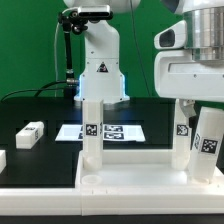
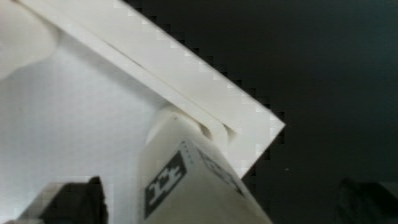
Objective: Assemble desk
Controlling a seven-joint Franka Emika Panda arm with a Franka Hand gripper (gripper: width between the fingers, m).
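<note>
On the near tabletop (image 1: 40, 108) sits the white, rimmed desk top (image 1: 130, 185), with three tagged posts upright at its corners: a left leg (image 1: 92, 130), a far right leg (image 1: 183, 130) and a near right leg (image 1: 208, 145), which leans and is probably not seated. A loose leg (image 1: 30, 134) lies far left, unfitted. The fingers (image 2: 71, 203) stand released on either side of the leaning post.

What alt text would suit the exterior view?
A white desk top lies on a black table, three tagged legs rising from it, the rightmost leg tilted under the robot's arm. Another leg lies loose at the exterior view's left.
</note>
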